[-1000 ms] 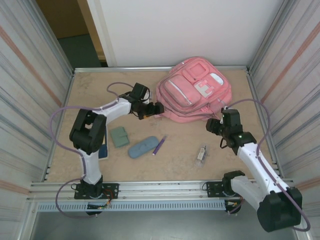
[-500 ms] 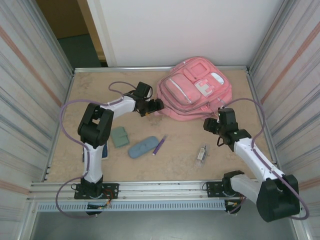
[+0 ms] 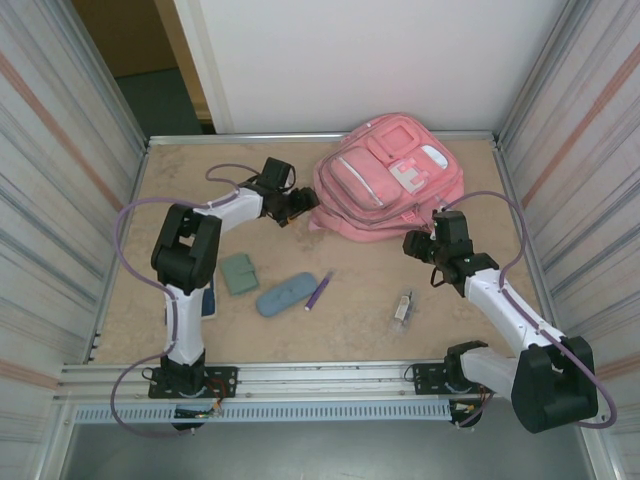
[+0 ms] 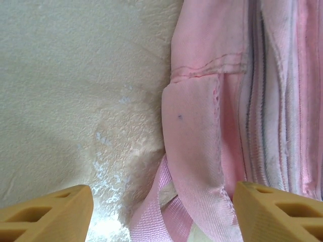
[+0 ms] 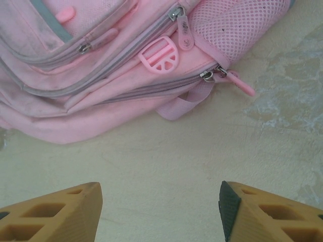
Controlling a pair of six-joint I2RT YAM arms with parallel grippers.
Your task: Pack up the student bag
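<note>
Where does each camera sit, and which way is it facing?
Top external: above and behind the bases, looking down on the table, pink backpack, left gripper and right gripper.
Left wrist: on the left arm, facing the backpack's edge and strap; own fingertips at bottom corners.
Right wrist: on the right arm, facing the backpack's zippers and mesh pocket; fingertips below.
Shared: the backpack.

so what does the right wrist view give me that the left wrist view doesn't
Right wrist: the front edge of the student bag, with zipper pulls, a mesh side pocket and a plastic ring. The right gripper is open over bare table, short of the bag.
Left wrist: the bag's side seams close up, and a webbing strap framed by the open left gripper.
Both: pink bag fabric, the beige table, and open jaws holding nothing.
</note>
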